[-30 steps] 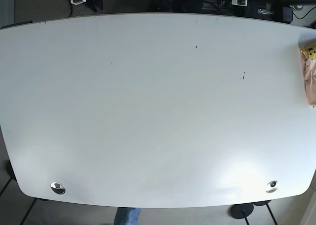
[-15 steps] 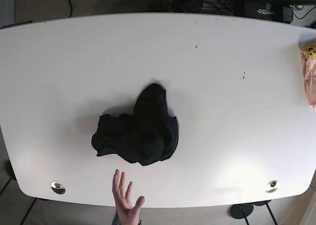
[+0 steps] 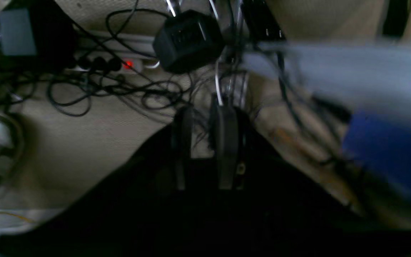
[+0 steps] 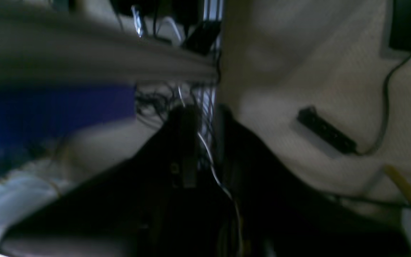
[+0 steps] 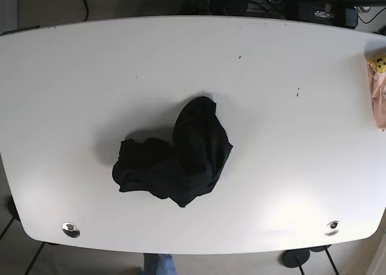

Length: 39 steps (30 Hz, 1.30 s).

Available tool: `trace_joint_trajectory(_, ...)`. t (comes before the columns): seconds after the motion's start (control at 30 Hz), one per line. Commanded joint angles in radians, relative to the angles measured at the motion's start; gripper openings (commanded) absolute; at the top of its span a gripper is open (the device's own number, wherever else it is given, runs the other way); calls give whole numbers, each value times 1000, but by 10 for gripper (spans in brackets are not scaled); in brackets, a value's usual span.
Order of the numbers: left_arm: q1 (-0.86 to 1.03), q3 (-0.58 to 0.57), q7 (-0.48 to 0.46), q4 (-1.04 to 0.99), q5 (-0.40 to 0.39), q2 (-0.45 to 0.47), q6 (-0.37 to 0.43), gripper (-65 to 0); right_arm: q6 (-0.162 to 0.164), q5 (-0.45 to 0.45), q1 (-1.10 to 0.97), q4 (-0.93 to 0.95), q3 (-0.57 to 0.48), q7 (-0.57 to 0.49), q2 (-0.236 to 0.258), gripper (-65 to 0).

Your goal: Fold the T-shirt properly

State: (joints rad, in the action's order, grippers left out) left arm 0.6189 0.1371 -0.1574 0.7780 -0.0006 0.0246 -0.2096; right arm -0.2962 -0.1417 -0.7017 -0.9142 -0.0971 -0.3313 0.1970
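Note:
A black T-shirt (image 5: 175, 157) lies crumpled in a heap on the white table (image 5: 271, 106), a little left of centre and toward the near edge. Neither arm shows in the base view. Both wrist views are blurred and look down at floor and cables, not at the shirt. My left gripper (image 3: 202, 110) is empty, its two dark fingers (image 3: 227, 142) nearly together. My right gripper (image 4: 203, 110) is also empty, its fingers (image 4: 187, 142) close together with only a narrow gap.
A pinkish bag with a yellow smiley (image 5: 378, 91) lies at the table's right edge. Two metal grommets (image 5: 70, 229) (image 5: 332, 227) sit near the front corners. Blue jeans of a person (image 5: 158, 265) show below the front edge. Cables and a power strip (image 3: 127, 64) lie on the floor.
One second ago the table was bare and both arms showed at the top edge. The shirt then landed; the person's hand has withdrawn and the shirt has spread slightly right.

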Motion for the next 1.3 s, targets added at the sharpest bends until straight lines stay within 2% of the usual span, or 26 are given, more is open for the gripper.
trace_joint_trajectory(0.03,105,0,-11,171,-3,2,-3,-547,-10,-6,-88,-113,3,-16,9,-564)
trace_joint_trajectory(0.2,355,14,-11,591,-8,7,-1,-547,-10,-6,-283,-382,83,-10,19,-564)
trace_joint_trajectory(0.3,476,82,-11,828,-8,-1,-3,-547,-10,-6,-368,-518,89,-10,31,-564)
trace_joint_trajectory(0.37,528,128,-11,986,-9,-19,-3,-547,-10,-6,-425,-632,89,-10,74,-564)
trace_joint_trajectory(0.43,536,184,-11,1104,-11,-61,-3,-547,-10,-12,-464,-738,110,-10,86,-564)
trace_joint_trajectory(0.53,460,215,-11,1170,-11,-76,-3,-547,-10,-92,-480,-873,188,4,80,-564)
trace_joint_trajectory(0.6,365,218,-11,1173,-11,-78,-3,-543,-14,-152,-427,-942,208,34,88,-563)
trace_joint_trajectory(0.67,279,217,8,1173,-11,-76,-3,-540,-16,-167,-332,-977,213,71,88,-556)
trace_joint_trajectory(0.77,144,210,137,1176,-11,-76,-4,-540,-18,-167,-154,-995,187,176,85,-555)
trace_joint_trajectory(0.87,28,210,221,1173,-11,-73,-9,-536,-18,-167,14,-991,135,297,86,-553)
trace_joint_trajectory(0.9,-14,213,243,1173,-11,-73,-41,-492,-18,-167,86,-992,99,364,86,-522)
trace_joint_trajectory(0.97,-60,218,250,1173,-11,-78,-75,-412,-18,-167,178,-992,50,446,88,-403)
trace_joint_trajectory(1.03,-84,217,250,1171,-11,-78,-75,-382,-18,-167,284,-989,-19,519,88,-249)
trace_joint_trajectory(1.07,-86,215,250,1171,-11,-74,-75,-382,-18,-167,320,-988,-46,547,88,-209)
trace_joint_trajectory(1.1,-95,215,250,1171,-11,-74,-75,-382,-18,-167,359,-986,-76,579,88,-189)
trace_joint_trajectory(1.23,-116,221,258,1170,-8,-71,-75,-382,-18,-166,560,-883,-234,691,88,-184)
trace_joint_trajectory(1.3,-120,243,299,1170,-8,-71,-75,-382,-18,-166,638,-807,-323,699,88,-184)
